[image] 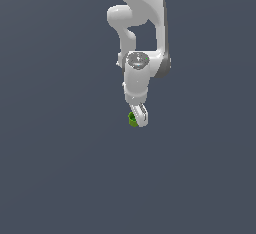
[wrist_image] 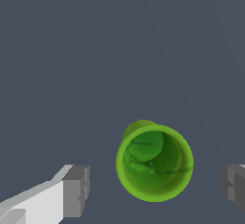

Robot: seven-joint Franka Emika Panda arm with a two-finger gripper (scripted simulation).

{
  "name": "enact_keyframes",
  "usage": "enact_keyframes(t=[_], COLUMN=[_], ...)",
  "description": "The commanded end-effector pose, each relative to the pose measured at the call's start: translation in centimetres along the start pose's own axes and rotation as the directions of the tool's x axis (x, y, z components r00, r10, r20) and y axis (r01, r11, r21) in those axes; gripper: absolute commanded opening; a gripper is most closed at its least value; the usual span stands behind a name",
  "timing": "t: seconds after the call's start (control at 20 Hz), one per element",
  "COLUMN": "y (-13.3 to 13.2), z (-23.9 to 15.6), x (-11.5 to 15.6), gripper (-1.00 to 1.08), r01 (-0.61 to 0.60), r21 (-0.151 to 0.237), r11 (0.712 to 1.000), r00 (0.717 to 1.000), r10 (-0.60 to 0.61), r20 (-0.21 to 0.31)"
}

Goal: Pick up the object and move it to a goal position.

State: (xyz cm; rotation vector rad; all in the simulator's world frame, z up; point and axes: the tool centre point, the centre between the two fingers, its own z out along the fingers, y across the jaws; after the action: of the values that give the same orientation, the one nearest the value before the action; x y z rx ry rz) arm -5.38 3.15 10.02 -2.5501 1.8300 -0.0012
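Green cup (wrist_image: 154,163) stands upright on the counter (image: 60,168) at lower centre of the exterior view, between the fingers (wrist_image: 75,191) of the released tool (image: 137,119), which straddles it, apparently ready to clamp

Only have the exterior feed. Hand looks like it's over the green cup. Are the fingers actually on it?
Observer: No. In the wrist view the green cup sits between the fingers with a gap on both sides; the hand is open.
Operator: Centred?
Observer: Roughly. The gap looks about equal on each side.
Operator: Cup upright?
Observer: Its hollow top faces the wrist camera, so it looks upright. The inside looks empty.
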Motion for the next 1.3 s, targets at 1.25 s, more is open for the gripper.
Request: enact_keyframes(t=[1.25], y=[0.8], z=[4.7], x=[-0.5], gripper=[1.00], r01=[-0.145], r21=[-0.003], r11=[0.989], r00=[0.990], r10=[0.145], r20=[-0.002])
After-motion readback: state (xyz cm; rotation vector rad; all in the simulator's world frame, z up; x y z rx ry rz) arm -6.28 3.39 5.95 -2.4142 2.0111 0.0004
